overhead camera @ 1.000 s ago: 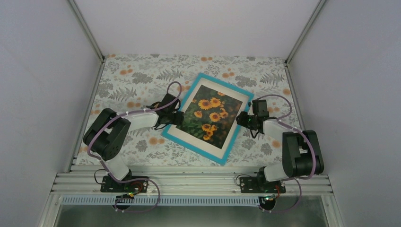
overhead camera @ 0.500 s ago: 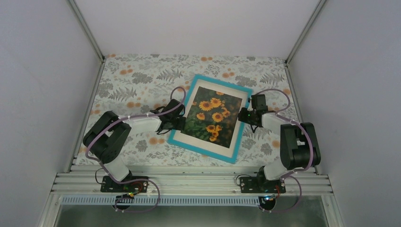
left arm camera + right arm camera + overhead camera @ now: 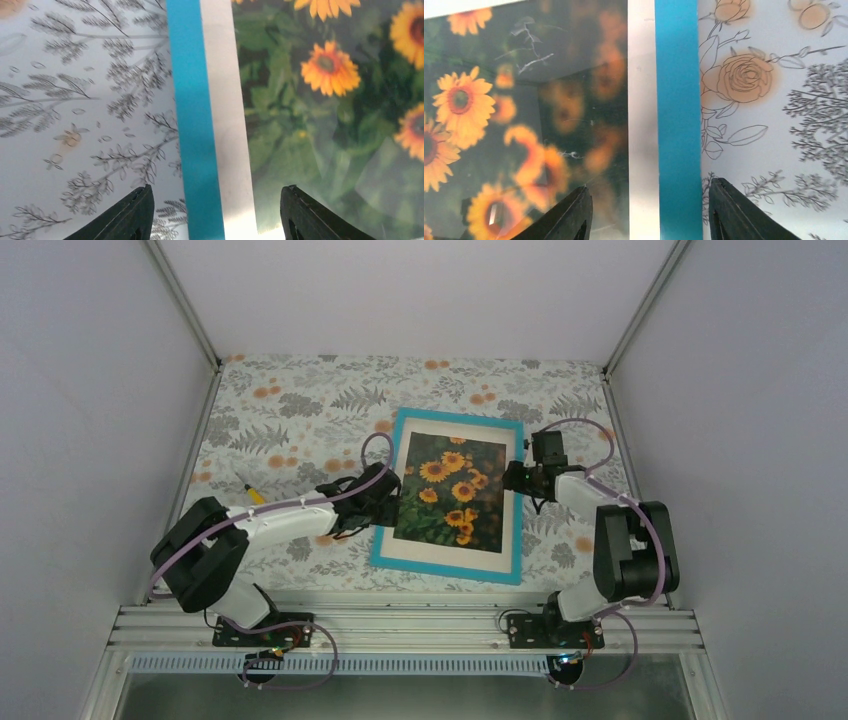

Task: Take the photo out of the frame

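The frame (image 3: 447, 573) lies flat, face up, on the floral cloth, its turquoise border nearly square with the table. Inside it, behind glass, is the sunflower photo (image 3: 452, 490), ringed by a cream mat. My left gripper (image 3: 387, 502) is open at the frame's left side. In the left wrist view its jaws (image 3: 215, 191) straddle the blue border (image 3: 192, 100) and mat, with the photo (image 3: 325, 100) to the right. My right gripper (image 3: 514, 478) is open at the right side. Its jaws (image 3: 649, 186) straddle the border (image 3: 676, 100) beside the photo (image 3: 524, 100).
A small yellow object (image 3: 251, 493) lies on the cloth beside the left arm. Aluminium rails (image 3: 190, 470) and white walls enclose the table on the left, right and back. The arm bases sit on the near rail (image 3: 400, 625).
The frame has turned counter-clockwise from a slanted position to nearly square. Both grippers stayed at its left and right edges, and the left arm swung in nearer, uncovering the yellow object.
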